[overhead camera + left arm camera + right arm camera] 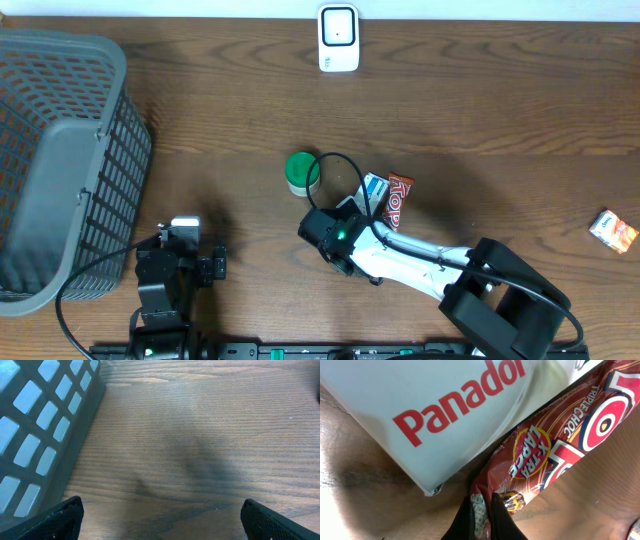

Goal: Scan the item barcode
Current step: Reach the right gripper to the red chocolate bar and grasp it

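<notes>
One wood-grain table (500, 100) bears basket (70, 140), scanner (339, 38) and chocolate wrapper (399, 200).

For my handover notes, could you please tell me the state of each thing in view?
left gripper: open, holding nothing.
right gripper: shut on the wrapper end of the chocolate bar.
chocolate bar: wrapped, lying flat.
Panadol box: lying flat, not gripped.
green-lidded tub: upright, closed.
basket: upright.
</notes>
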Tool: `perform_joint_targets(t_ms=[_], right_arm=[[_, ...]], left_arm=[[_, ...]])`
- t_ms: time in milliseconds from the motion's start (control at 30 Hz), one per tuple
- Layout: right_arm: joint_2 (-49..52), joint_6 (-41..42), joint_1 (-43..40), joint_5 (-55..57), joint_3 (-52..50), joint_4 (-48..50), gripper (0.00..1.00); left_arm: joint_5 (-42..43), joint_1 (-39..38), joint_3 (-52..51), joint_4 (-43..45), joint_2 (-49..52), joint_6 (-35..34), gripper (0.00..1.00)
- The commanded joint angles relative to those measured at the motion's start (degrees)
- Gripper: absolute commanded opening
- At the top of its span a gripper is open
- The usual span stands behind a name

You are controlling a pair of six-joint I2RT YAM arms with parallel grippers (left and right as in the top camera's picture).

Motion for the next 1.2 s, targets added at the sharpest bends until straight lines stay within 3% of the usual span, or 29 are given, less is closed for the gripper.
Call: perform_joint_targets(t_ms=[0, 167, 333, 567, 733, 900, 1167], right_arm=[[0.2, 1.6, 0.0, -3.3, -0.1, -1.7, 0.01], [-5.9, 1.2, -0.2, -11.8, 6.7, -9.7, 0.01], [-14.8, -2.0, -2.9, -27.4, 15.6, -16.7, 0.01], [-21.8, -3.5, -17.0, -60.8, 17.7, -15.7, 0.01], [-19.7, -8.2, -26.6, -77.5, 14.0, -11.0, 0.01], [-14.2, -21.5, -34.3, -91.1, 11.2, -10.1, 0.01], [1.2, -39.3, -40.8, -96.1, 9.9, -11.1, 0.01]], left_arm=[[-0.7, -0.1, -0.7, -1.5, -0.2, 0.1, 1.0], [-0.7, -0.1, -0.7, -1.5, -0.2, 0.1, 1.0], [-0.7, -0.1, -0.7, -1.5, -0.2, 0.1, 1.0], [-0.7, -0.1, -0.7, -1.5, -0.2, 0.1, 1.0], [-0.7, -0.1, -0.7, -1.5, -0.2, 0.1, 1.0], [-0.7, -0.1, -0.7, -1.5, -0.2, 0.1, 1.0], [-0.7, -0.1, -0.7, -1.5, -0.2, 0.1, 1.0]])
